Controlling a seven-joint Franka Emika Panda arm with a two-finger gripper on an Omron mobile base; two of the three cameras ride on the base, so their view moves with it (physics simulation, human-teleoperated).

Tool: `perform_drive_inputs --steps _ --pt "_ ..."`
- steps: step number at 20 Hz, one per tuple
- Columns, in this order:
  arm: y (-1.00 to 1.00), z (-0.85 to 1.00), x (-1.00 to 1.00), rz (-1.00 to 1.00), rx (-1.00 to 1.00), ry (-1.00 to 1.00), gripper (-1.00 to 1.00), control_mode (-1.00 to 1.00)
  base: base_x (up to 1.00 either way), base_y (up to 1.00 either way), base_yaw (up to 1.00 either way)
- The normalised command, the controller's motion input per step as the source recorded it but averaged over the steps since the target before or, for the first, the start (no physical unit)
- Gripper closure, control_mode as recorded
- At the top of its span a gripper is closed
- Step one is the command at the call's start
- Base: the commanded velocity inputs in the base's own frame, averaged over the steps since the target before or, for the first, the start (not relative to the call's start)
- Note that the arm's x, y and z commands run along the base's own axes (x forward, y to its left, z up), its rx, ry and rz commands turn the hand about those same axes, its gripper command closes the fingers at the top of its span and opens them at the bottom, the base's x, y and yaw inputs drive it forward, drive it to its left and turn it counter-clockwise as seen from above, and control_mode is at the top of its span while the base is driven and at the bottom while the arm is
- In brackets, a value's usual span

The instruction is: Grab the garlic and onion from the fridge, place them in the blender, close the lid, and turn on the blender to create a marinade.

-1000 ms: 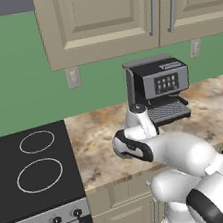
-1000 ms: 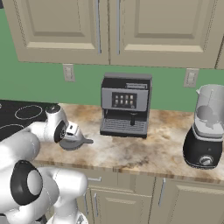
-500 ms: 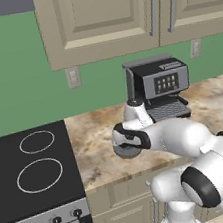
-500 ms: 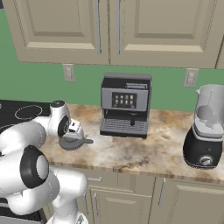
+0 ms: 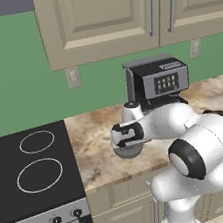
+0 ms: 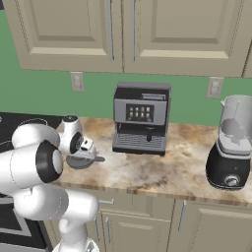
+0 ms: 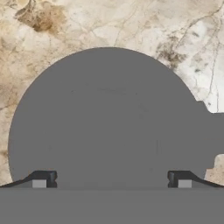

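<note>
Hand view: the lid [image 7: 109, 118] is seen flat on the counter [image 7: 131, 22], right under the hand [image 7: 111, 178], whose fingers are spread wide apart, likely to grab it. The blender [image 6: 231, 142] is kept far off, by the coffee machine [image 6: 141, 118].

- Your arm [image 5: 188, 137] has glossy white rounded shells.
- You see dark bands ringing its joints.
- Small dark finger tips [image 7: 43, 178] carry pale grey pads.
</note>
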Motion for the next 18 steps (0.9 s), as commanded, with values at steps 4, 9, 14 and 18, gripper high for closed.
perform_drive_inputs --steps 4,9,14,18 --pt "0.02 -0.20 0.54 -0.03 0.00 0.03 -1.00 -1.00 0.00 0.00 0.00" --pt "0.01 -0.12 0.42 -0.01 0.00 0.08 -1.00 -1.00 0.00 0.00 0.00" --pt "0.00 -0.59 -0.39 0.00 0.00 0.08 -1.00 -1.00 0.00 0.00 0.00" --pt "0.00 -0.21 -0.28 0.00 0.00 0.00 -1.00 -1.00 0.00 0.00 0.00"
